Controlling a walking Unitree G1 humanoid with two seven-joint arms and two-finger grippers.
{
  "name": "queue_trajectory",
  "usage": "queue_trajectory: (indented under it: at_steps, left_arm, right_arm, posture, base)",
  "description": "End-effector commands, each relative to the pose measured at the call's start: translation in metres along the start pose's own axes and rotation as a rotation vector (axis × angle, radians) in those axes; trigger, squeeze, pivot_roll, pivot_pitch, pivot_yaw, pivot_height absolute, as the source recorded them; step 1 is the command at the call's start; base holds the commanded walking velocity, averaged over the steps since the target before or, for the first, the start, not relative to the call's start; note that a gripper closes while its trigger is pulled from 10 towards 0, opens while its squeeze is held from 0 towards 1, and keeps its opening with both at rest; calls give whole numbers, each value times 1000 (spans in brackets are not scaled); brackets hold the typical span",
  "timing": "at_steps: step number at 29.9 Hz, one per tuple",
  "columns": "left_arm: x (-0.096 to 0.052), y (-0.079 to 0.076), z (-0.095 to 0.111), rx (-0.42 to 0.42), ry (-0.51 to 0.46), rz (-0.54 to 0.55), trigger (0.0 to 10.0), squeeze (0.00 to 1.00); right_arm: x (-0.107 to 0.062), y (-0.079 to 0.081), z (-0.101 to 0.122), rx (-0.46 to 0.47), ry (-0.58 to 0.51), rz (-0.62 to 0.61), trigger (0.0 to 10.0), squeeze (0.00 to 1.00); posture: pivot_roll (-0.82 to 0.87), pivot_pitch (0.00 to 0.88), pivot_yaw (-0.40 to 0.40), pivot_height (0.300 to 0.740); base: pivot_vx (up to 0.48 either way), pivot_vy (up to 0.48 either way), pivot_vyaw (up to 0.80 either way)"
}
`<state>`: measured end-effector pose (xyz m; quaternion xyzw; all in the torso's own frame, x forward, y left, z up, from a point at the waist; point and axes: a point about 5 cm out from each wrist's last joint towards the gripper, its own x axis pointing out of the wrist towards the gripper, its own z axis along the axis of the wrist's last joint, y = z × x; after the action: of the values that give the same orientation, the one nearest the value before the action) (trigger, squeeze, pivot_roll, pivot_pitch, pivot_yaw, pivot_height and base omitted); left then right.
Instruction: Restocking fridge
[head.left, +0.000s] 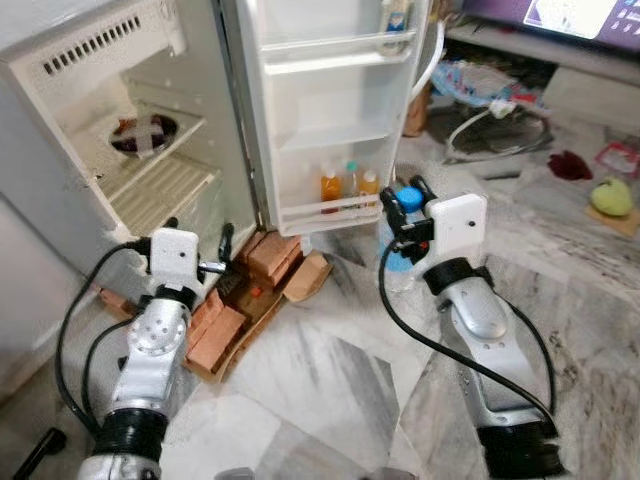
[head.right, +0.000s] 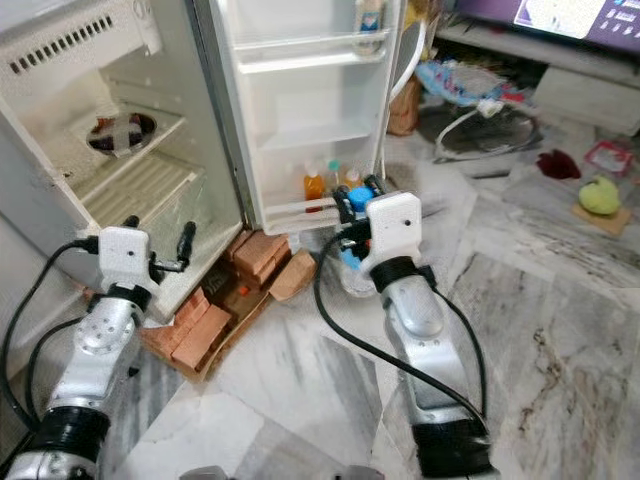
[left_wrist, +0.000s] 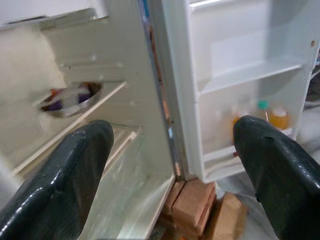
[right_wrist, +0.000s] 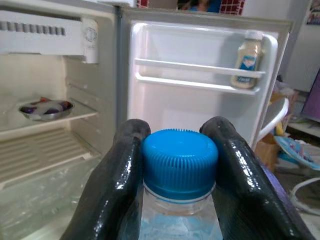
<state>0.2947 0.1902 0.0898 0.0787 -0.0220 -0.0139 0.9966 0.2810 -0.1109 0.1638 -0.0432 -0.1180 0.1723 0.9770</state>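
Note:
My right gripper (head.left: 408, 195) is shut on a clear water bottle with a blue cap (right_wrist: 180, 162), gripping it at the neck; the bottle (head.left: 397, 262) hangs upright above the marble floor in front of the fridge door. The small fridge (head.left: 150, 140) stands open, its door (head.left: 335, 110) swung wide. The door's bottom rack holds small orange and green-capped bottles (head.left: 345, 184); a pale sauce bottle (right_wrist: 247, 59) sits on the top rack. A steel bowl (head.left: 145, 133) rests on an inner shelf. My left gripper (head.left: 200, 240) hangs open near the fridge's lower corner, holding nothing.
Red bricks (head.left: 270, 257) and cardboard lie under and beside the fridge base. Cables and cloth clutter (head.left: 495, 100) sit behind the door. A green fruit (head.left: 612, 196) lies on the floor at the far right. Open marble floor (head.left: 330, 380) lies between my arms.

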Motion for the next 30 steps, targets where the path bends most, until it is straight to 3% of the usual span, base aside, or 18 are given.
queue_trajectory:
  at_steps: [1, 6, 20, 25, 30]
  left_arm:
    - [2, -7, 2, -5, -4, -30, 10000, 0]
    - [2, -8, 2, -10, -1, -28, 10000, 0]
    - [3, -9, -3, -16, 41, -6, 10000, 0]
    - [3, -9, 0, 9, 11, -27, 10000, 0]
    - [2, -12, 1, 4, 4, -46, 10000, 0]
  right_arm:
    - [0, -8, 8, -25, -38, -24, 10000, 0]
    - [0, -8, 8, -26, -38, -21, 10000, 0]
    - [-2, -5, 4, -14, -20, -5, 10000, 0]
    - [-2, -5, 4, -13, -19, -2, 10000, 0]
    - [-1, -6, 5, -16, -25, -10, 10000, 0]
  posture:
    - [-25, 45, 3, 740]
    - [-27, 45, 3, 740]
    - [-30, 48, 0, 740]
    - [-29, 49, -1, 740]
    - [-29, 48, -1, 740]
  base:
    - [431, 0, 800]
    - [426, 51, 624]
    - [280, 370, 0]
    - [138, 387, 0]
    - [480, 0, 0]
